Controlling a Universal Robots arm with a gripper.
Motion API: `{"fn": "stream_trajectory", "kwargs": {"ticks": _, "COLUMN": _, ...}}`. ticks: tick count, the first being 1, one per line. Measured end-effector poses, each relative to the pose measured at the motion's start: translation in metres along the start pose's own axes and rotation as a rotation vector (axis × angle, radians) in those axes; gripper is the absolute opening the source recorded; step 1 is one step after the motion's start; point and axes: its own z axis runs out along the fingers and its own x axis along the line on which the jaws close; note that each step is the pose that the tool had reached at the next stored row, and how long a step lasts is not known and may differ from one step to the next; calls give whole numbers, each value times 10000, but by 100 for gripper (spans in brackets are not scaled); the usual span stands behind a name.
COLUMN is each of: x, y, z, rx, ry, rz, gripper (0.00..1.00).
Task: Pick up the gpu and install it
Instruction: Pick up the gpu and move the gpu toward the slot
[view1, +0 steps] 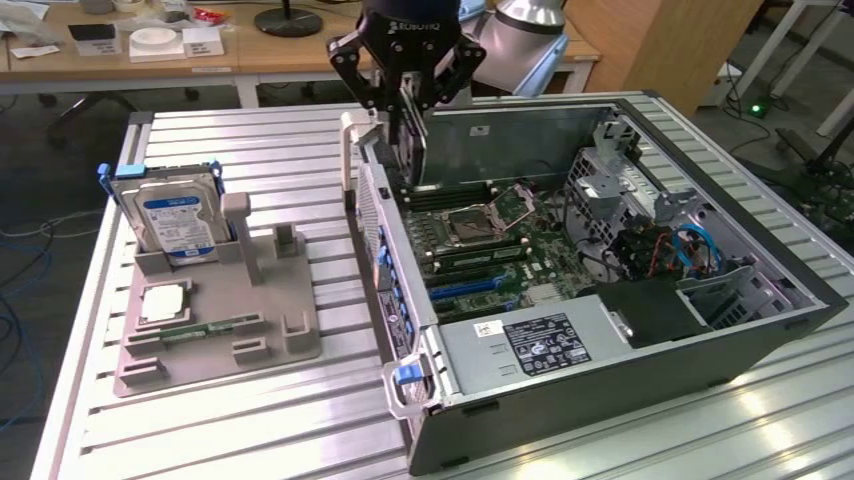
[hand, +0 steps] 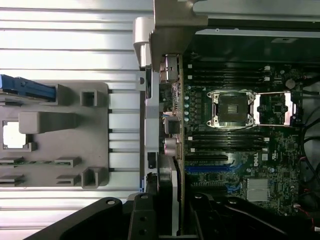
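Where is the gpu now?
In the exterior view the gpu hangs upright in the gripper, over the motherboard, by the wall of the computer case on that view's left.

Ribbed bare metal across the table (view1: 240, 420), smooth and bright with glare. Matt grey plastic on the holder (view1: 200, 372), slightly rough-looking. Silver metal on the hard drive (view1: 174, 215), with 1 glossy blue-white label and blue plastic at the top. Dull grey sheet metal throughout the case (view1: 534, 140). Green lacquered board on the motherboard (view1: 534, 255), polished metal around the socket (view1: 501, 210). Dark matt board on the gpu (view1: 416, 150), with 1 pale metal bracket edge. Black, faintly shiny finish on the gripper (view1: 407, 100). Light smooth wood on the desk (view1: 294, 50).
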Motion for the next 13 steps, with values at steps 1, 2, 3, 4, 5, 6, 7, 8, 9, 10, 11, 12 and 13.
{"fn": "stream_trajectory", "kwargs": {"ticks": 1, "x": -17, "y": 0, "z": 1, "rx": 0, "ry": 0, "rz": 0, "gripper": 28}}
{"fn": "stream_trajectory", "kwargs": {"ticks": 2, "x": -36, "y": 0, "z": 1, "rx": 0, "ry": 1, "rz": 0, "gripper": 28}}
{"fn": "stream_trajectory", "kwargs": {"ticks": 3, "x": -55, "y": 1, "z": 2, "rx": 0, "ry": 0, "rz": 0, "gripper": 28}}
{"fn": "stream_trajectory", "kwargs": {"ticks": 4, "x": -76, "y": 1, "z": 3, "rx": 1, "ry": 1, "rz": 0, "gripper": 28}}
{"fn": "stream_trajectory", "kwargs": {"ticks": 5, "x": -102, "y": 1, "z": 4, "rx": 0, "ry": 1, "rz": -1, "gripper": 28}}
{"fn": "stream_trajectory", "kwargs": {"ticks": 6, "x": -131, "y": 2, "z": 5, "rx": 0, "ry": 0, "rz": -1, "gripper": 28}}
{"fn": "stream_trajectory", "kwargs": {"ticks": 7, "x": -161, "y": 2, "z": 5, "rx": 1, "ry": 1, "rz": -2, "gripper": 28}}
{"fn": "stream_trajectory", "kwargs": {"ticks": 8, "x": -189, "y": 2, "z": 7, "rx": 1, "ry": 0, "rz": -1, "gripper": 28}}
{"fn": "stream_trajectory", "kwargs": {"ticks": 9, "x": -212, "y": 3, "z": 7, "rx": 1, "ry": 1, "rz": 0, "gripper": 28}}
{"fn": "stream_trajectory", "kwargs": {"ticks": 10, "x": -235, "y": 3, "z": 8, "rx": 1, "ry": 1, "rz": 0, "gripper": 28}}
{"fn": "stream_trajectory", "kwargs": {"ticks": 11, "x": -258, "y": 3, "z": 9, "rx": 1, "ry": 1, "rz": 0, "gripper": 28}}
{"fn": "stream_trajectory", "kwargs": {"ticks": 12, "x": -278, "y": 3, "z": 10, "rx": 1, "ry": 0, "rz": -1, "gripper": 28}}
{"fn": "stream_trajectory", "kwargs": {"ticks": 13, "x": -293, "y": 3, "z": 10, "rx": 1, "ry": 1, "rz": -1, "gripper": 28}}
